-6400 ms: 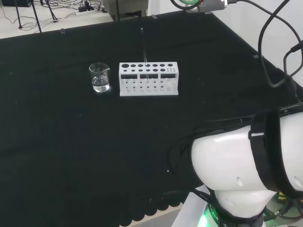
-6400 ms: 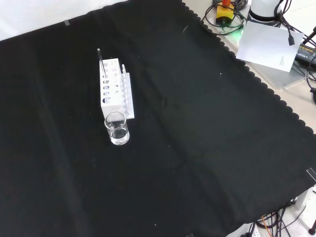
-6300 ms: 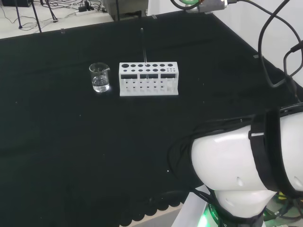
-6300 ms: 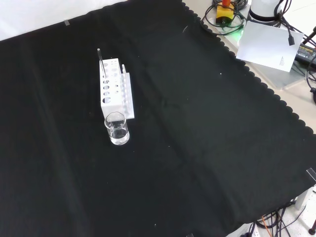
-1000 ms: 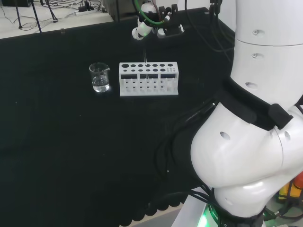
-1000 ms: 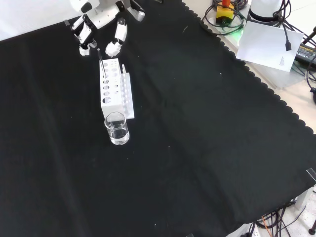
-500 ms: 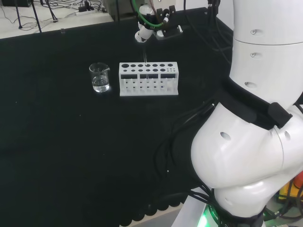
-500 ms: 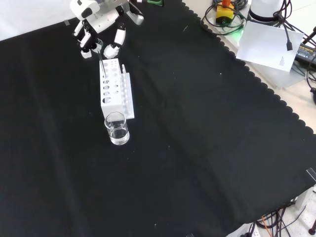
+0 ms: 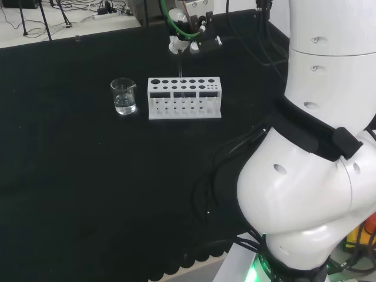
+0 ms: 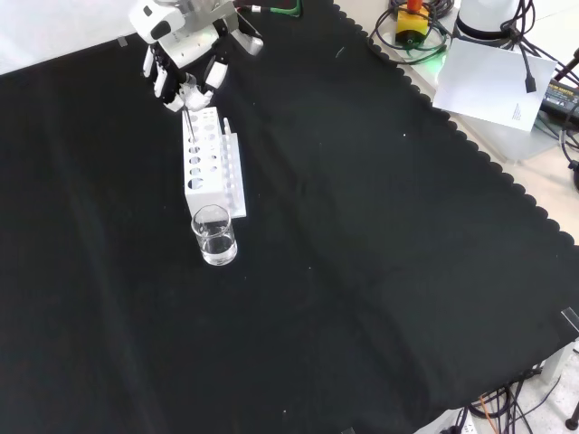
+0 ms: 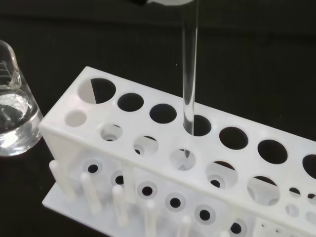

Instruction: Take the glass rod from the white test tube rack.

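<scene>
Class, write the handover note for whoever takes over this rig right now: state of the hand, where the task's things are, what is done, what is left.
Hand: above the far end of the white test tube rack in the front view, fingers curled round the top of the glass rod.
Glass rod: upright, its lower end in a hole of the rack's top row, so not yet lifted out.
Glass beaker: stands apart from the rack, to its left in the head view, with clear liquid in it.
Done: the hand is at the rod's top.
Left: lift the rod straight up until it clears the rack.
</scene>
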`<action>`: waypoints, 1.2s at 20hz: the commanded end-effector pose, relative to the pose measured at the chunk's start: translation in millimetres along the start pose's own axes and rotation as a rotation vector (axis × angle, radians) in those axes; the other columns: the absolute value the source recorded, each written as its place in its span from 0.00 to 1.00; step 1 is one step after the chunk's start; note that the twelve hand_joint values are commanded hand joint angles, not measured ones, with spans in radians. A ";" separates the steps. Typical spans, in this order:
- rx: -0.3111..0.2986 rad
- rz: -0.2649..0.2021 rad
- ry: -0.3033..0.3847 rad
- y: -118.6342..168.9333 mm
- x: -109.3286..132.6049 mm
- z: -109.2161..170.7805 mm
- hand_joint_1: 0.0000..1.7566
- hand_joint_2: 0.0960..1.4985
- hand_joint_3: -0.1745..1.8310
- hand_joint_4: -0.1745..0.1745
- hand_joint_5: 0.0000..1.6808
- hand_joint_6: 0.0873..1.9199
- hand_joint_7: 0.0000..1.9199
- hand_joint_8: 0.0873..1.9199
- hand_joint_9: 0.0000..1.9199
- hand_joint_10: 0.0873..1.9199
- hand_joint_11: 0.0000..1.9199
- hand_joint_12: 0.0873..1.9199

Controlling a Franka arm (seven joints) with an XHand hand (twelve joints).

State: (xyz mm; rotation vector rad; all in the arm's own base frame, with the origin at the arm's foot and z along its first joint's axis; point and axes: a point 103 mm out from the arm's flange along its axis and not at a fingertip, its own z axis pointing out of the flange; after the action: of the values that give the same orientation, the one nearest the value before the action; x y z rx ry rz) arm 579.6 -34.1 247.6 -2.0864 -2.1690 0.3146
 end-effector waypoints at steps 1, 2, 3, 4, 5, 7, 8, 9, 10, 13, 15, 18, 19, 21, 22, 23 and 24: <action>-0.200 0.017 0.016 -2.0 2.1 -2.0 0.71 0.58 0.28 0.00 0.59 0.44 0.60 0.51 0.81 0.39 0.66 0.43; -0.234 0.020 0.018 -3.2 2.4 -4.4 0.73 0.53 0.33 0.00 0.60 0.41 0.61 0.53 0.81 0.40 0.68 0.42; -0.264 0.021 0.026 -4.6 2.7 -8.0 0.73 0.49 0.37 0.00 0.62 0.38 0.62 0.53 0.82 0.40 0.69 0.41; -0.290 0.021 0.028 -6.3 3.6 -12.4 0.74 0.46 0.40 0.00 0.64 0.37 0.63 0.53 0.82 0.40 0.69 0.41; -0.312 0.019 0.027 -8.5 4.6 -17.4 0.74 0.44 0.42 0.00 0.65 0.35 0.63 0.53 0.83 0.40 0.70 0.42; -0.340 0.018 0.031 -13.2 5.8 -25.0 0.74 0.45 0.41 0.00 0.67 0.30 0.63 0.53 0.83 0.40 0.69 0.43; -0.352 0.018 0.035 -16.0 6.0 -28.8 0.74 0.46 0.38 0.00 0.68 0.27 0.63 0.53 0.83 0.39 0.69 0.44; -0.359 0.018 0.047 -19.6 6.5 -35.3 0.74 0.49 0.35 0.00 0.69 0.24 0.62 0.52 0.84 0.39 0.69 0.44; -0.360 0.020 0.052 -22.8 6.6 -41.9 0.74 0.51 0.31 0.00 0.70 0.21 0.62 0.52 0.84 0.38 0.68 0.44; -0.356 0.024 0.067 -29.9 7.0 -57.0 0.74 0.54 0.28 0.00 0.70 0.18 0.62 0.52 0.85 0.37 0.68 0.45; -0.347 0.028 0.061 -35.4 7.9 -68.1 0.74 0.54 0.27 0.00 0.70 0.18 0.61 0.52 0.85 0.37 0.68 0.45; -0.323 0.033 0.056 -43.7 10.7 -85.0 0.74 0.56 0.25 0.00 0.71 0.17 0.61 0.52 0.85 0.36 0.68 0.45; -0.313 0.032 0.057 -45.6 11.4 -88.7 0.74 0.56 0.24 0.00 0.71 0.16 0.61 0.51 0.86 0.36 0.68 0.46; -0.291 0.030 0.055 -50.1 13.1 -98.8 0.74 0.57 0.23 0.00 0.72 0.15 0.61 0.51 0.86 0.36 0.68 0.46; -0.290 0.029 0.053 -51.3 13.6 -101.6 0.74 0.57 0.23 0.00 0.72 0.14 0.62 0.51 0.86 0.35 0.68 0.46; -0.291 0.027 0.050 -52.5 14.2 -105.1 0.74 0.57 0.23 0.00 0.72 0.14 0.62 0.51 0.86 0.35 0.68 0.46; -0.291 0.024 0.047 -54.1 15.1 -110.6 0.74 0.57 0.23 0.00 0.72 0.14 0.62 0.51 0.86 0.35 0.68 0.46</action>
State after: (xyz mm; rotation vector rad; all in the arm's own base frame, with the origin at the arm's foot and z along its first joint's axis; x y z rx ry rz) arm 560.8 -26.1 329.5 -2.2669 -2.2835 -0.1049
